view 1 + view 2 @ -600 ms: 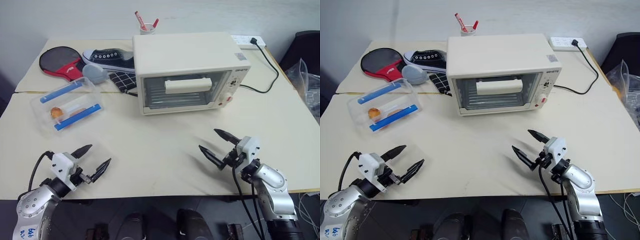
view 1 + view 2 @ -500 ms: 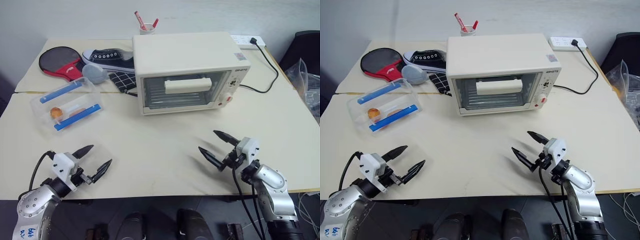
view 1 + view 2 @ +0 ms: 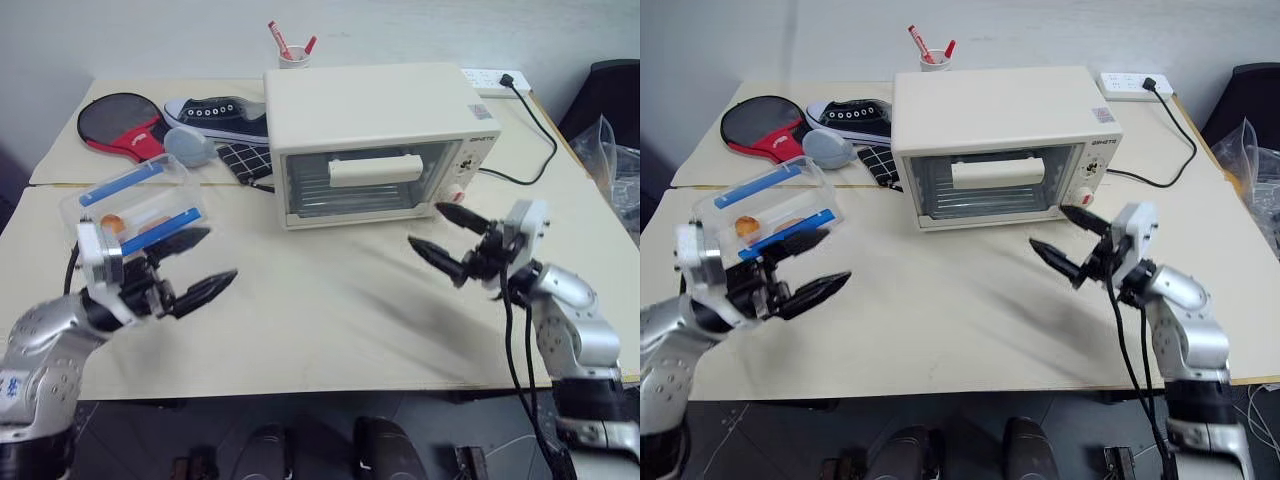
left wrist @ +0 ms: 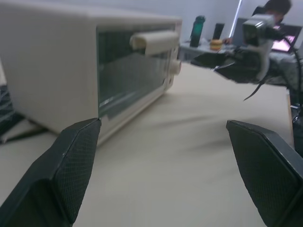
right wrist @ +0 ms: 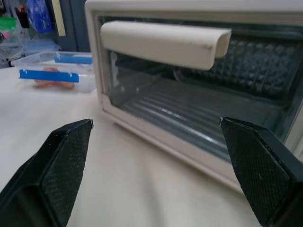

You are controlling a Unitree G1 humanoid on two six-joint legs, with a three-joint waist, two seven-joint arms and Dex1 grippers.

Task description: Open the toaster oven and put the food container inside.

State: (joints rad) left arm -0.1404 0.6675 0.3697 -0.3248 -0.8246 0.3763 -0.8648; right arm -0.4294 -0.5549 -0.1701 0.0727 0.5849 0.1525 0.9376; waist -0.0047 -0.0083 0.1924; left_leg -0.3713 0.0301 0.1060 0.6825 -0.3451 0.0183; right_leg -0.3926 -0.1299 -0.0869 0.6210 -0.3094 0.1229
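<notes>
The toaster oven (image 3: 375, 140) stood at the middle of the table (image 3: 330, 320) with its glass door shut and the wide bar handle (image 3: 375, 170) across the upper part of the door. The food container (image 3: 135, 205) sat on the table to the oven's left, well apart from it, lid clipped on and orange food visible inside.

The right gripper (image 3: 447, 243) was raised in front of the oven's lower right corner, near the knobs (image 3: 460, 190), fingers spread wide and holding nothing. The left gripper (image 3: 195, 268) hovered just in front of the container, likewise wide open and empty.

Judgement: the step in hand was opening the door, and it was not yet begun. To do it well, the right gripper should come across to the middle of the handle rather than its end, so the door swings evenly. One finger should go above the bar and one below, closing fully before any pull. The pull should follow the door's arc outward and down, as the hinge appeared to run along the bottom edge. The oven looked light enough to slide forward, so a slow draw was advisable.
</notes>
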